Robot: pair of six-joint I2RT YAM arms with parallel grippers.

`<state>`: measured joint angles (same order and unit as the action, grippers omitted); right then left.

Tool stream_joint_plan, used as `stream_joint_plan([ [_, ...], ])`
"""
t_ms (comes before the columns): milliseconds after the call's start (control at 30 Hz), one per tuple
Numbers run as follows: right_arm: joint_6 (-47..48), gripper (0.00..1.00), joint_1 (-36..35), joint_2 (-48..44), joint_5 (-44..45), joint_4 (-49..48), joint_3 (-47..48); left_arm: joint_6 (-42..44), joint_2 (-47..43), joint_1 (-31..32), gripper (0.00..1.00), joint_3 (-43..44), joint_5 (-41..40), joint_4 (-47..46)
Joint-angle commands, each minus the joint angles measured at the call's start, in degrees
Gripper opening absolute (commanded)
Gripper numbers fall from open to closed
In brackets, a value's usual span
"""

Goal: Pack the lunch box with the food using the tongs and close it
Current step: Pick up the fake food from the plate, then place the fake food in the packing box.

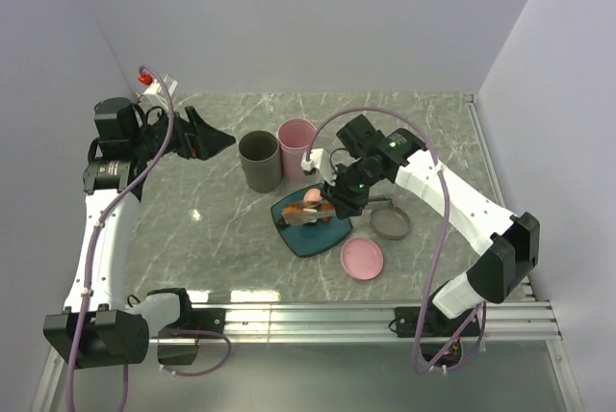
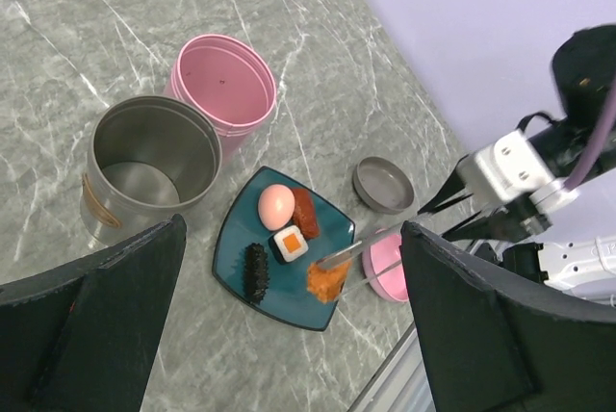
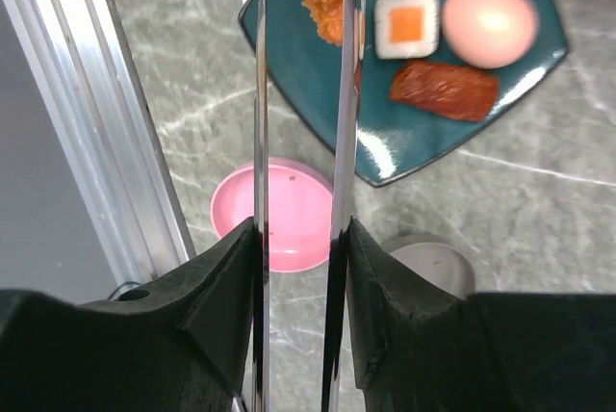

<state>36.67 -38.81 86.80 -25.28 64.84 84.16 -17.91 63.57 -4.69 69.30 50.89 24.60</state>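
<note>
My right gripper (image 3: 300, 234) is shut on the tongs (image 3: 345, 94), whose two thin silver arms run forward from between its pads. The tong tips pinch the orange fried nugget (image 2: 327, 279) over the near corner of the teal plate (image 2: 236, 234). Still lying on the plate are the pink egg-like ball (image 2: 276, 206), the red-brown sausage (image 2: 305, 212), the white-and-orange block (image 2: 291, 242) and the dark brown piece (image 2: 256, 270). The lunch box stands open as a grey tin (image 1: 258, 160) and a pink tin (image 1: 295, 145) behind the plate. My left gripper (image 1: 207, 133) hangs open and empty, high at the back left.
A grey lid (image 1: 390, 221) and a pink lid (image 1: 362, 258) lie on the marble table right of and in front of the plate. An aluminium rail (image 1: 385, 316) runs along the near edge. White walls close in the back and both sides.
</note>
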Motion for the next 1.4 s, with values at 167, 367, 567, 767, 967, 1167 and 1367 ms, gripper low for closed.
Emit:
stream_joint_plan([
  [167, -2.65, 0.11, 5.22, 0.73, -3.9, -0.58, 11.8, -4.15, -4.06, -0.76, 0.99, -1.88, -1.15, -7.71],
  [367, -7.66, 0.09, 8.48, 3.28, -1.63, -5.77, 18.65, -5.29, -3.1, -0.85, 0.99, -1.62, -0.36, -8.25],
  [567, -11.26, 0.09, 9.63, 8.55, 1.28, -9.11, 24.81, -6.52, -2.84, -0.85, 0.99, -2.15, -0.44, -9.92],
  [767, -12.93, 0.09, 10.77, 12.42, 3.57, -11.14, 28.42, -6.7, -2.75, -0.85, 0.99, -2.5, -0.62, -10.45],
  [967, -13.29, 0.08, 12.0, 16.11, 4.62, -12.63, 29.83, -6.87, -2.49, -0.94, 0.99, -2.94, -0.45, -10.8],
  [1167, -12.58, 0.08, 12.44, 18.31, 4.97, -13.16, 29.57, -6.87, -1.87, -0.85, 0.99, -3.03, -0.18, -11.15],
  [1367, -12.93, 0.08, 12.62, 19.1, 4.36, -12.81, 30.97, -6.52, -1.87, -0.94, 0.99, -3.38, -0.36, -11.07],
])
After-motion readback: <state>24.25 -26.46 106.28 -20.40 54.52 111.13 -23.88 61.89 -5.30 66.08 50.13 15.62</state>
